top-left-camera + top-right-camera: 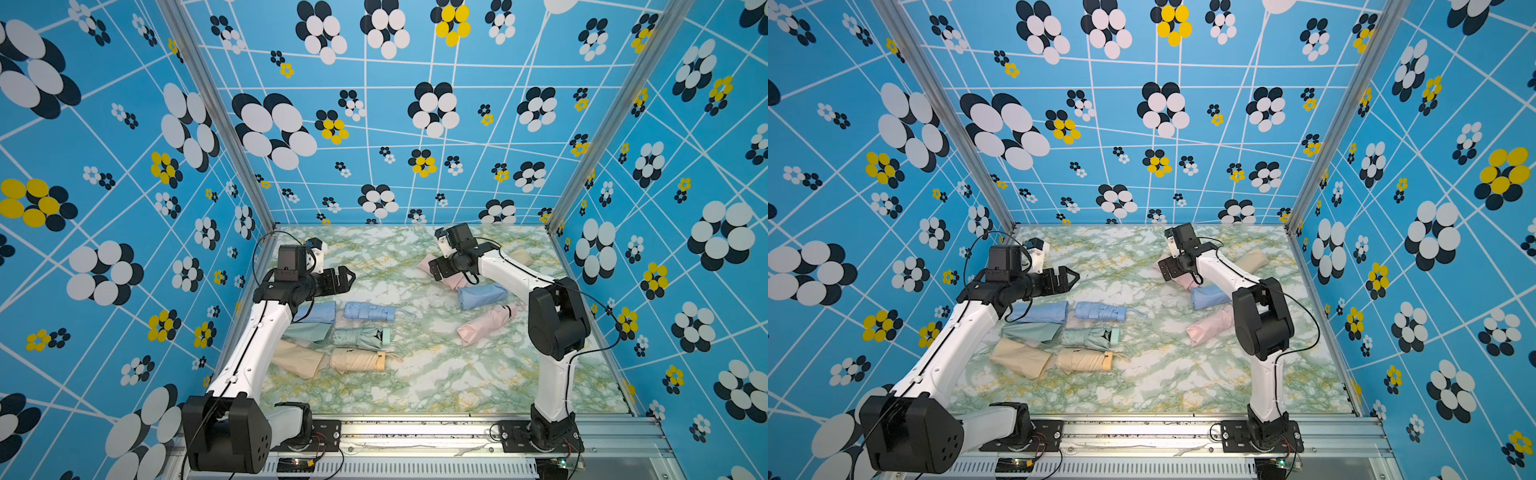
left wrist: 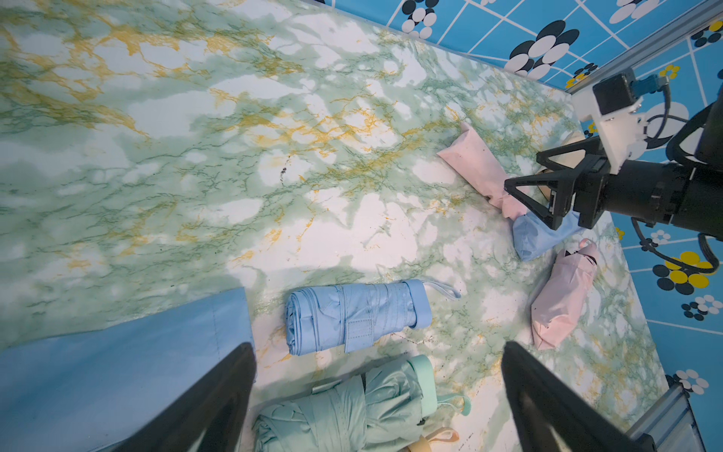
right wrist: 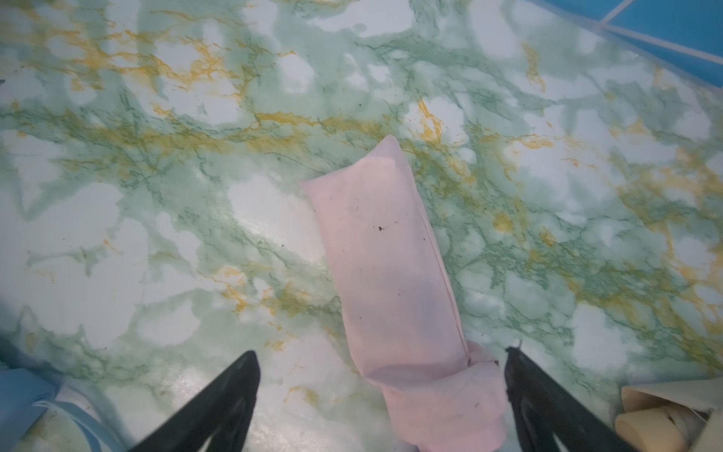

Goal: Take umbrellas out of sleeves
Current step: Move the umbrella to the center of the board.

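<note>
Left tool (image 1: 347,277) and right tool (image 1: 434,269) stand open, empty. Beside left tool: three bare umbrellas (image 1: 369,311), three flat sleeves (image 1: 320,312). Around right tool: four filled sleeves (image 1: 482,296).

Three walls enclose the scene: a far wall (image 1: 415,124), a left wall (image 1: 104,166) and a right wall (image 1: 685,208). All are bright blue, crossed by thin white lines and dotted with flowers of white, black and yellow ovals. Aluminium posts stand in the far-left (image 1: 217,112) and far-right (image 1: 610,124) corners. The tabletop (image 1: 436,382) is marbled green and white with yellow veins. An aluminium rail (image 1: 415,432) runs along its near edge. The light is even and bright.
</note>
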Tool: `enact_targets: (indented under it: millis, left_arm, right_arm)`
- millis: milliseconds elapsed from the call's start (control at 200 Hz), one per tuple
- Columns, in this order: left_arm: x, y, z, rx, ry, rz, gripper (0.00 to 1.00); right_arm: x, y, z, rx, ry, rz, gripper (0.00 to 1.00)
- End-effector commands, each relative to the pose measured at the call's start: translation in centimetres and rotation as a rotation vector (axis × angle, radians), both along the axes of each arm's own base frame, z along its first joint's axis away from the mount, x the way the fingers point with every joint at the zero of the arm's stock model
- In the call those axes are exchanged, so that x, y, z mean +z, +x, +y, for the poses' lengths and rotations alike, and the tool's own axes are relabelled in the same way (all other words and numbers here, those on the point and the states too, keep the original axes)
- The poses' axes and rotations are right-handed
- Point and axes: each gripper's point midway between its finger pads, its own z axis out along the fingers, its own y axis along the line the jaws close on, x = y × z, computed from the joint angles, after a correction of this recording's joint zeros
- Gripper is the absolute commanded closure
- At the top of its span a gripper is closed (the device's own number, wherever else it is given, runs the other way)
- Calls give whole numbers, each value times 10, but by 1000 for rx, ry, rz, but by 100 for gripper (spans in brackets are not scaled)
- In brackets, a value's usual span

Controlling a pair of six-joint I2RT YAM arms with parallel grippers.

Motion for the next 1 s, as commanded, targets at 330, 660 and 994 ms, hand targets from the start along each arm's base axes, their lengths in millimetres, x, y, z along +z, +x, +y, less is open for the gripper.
enact_targets:
  millis: [330,660,994]
  left_arm:
    - [7,-5,-4,-20,-9,-32,1]
    - [7,-4,-6,-25,-25,-34,1]
    - [7,-4,-6,-24,-22,-37,1]
  right_arm:
    - [-45,6,-7,92,-45,176,7]
    - [-66,4,-5,128,-71,261,28]
    - [-76,-3,-2,178,-83,322,54]
